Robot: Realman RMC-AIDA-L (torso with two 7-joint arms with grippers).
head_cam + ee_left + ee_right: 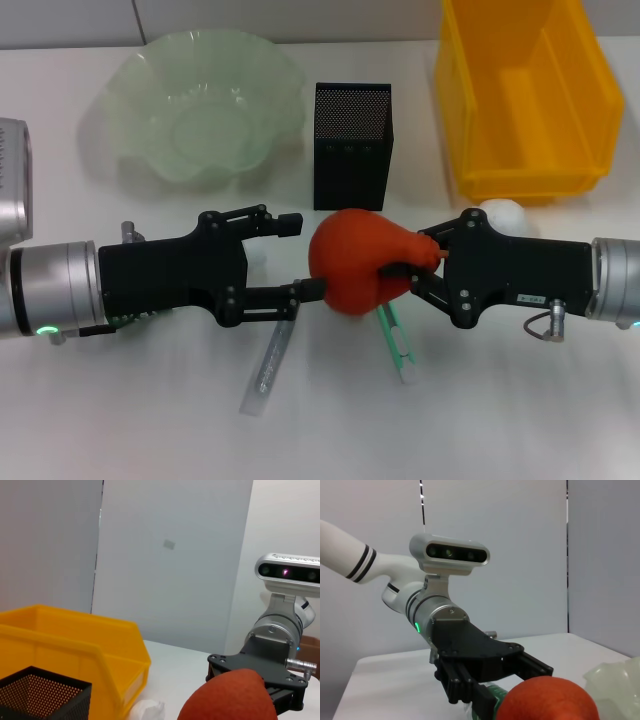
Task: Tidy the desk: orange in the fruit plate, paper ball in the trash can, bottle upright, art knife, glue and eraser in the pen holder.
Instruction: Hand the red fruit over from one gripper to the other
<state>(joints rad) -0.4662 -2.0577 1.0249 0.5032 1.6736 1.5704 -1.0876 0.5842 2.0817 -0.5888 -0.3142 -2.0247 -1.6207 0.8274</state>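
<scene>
The orange (355,262) is held above the middle of the desk (120,420) by the right gripper (412,268), whose fingers are closed on the fruit's right side. From the opposite side the left gripper (305,256) is spread wide, one finger (270,222) reaching toward the fruit's far flank and the other (285,296) touching or almost touching its near left edge. This is judged to be a hand-over between the two arms, with the fruit meant for the fruit plate (205,105) at the far left.

For the step to go well, the left fingers should be brought further around the widest part of the orange before being shut, since the surface is rounded and lumpy and a shallow pinch may slip. The right grip should be released only once the left hold is firm.

Below the fruit, the glue (270,360) and the art knife (397,340) lie on the desk. The pen holder (352,145) stands just behind, the trash can (525,100) at the far right, and the paper ball (503,213) just in front of that bin. Care is needed that the pen holder is cleared on the way to the plate.
</scene>
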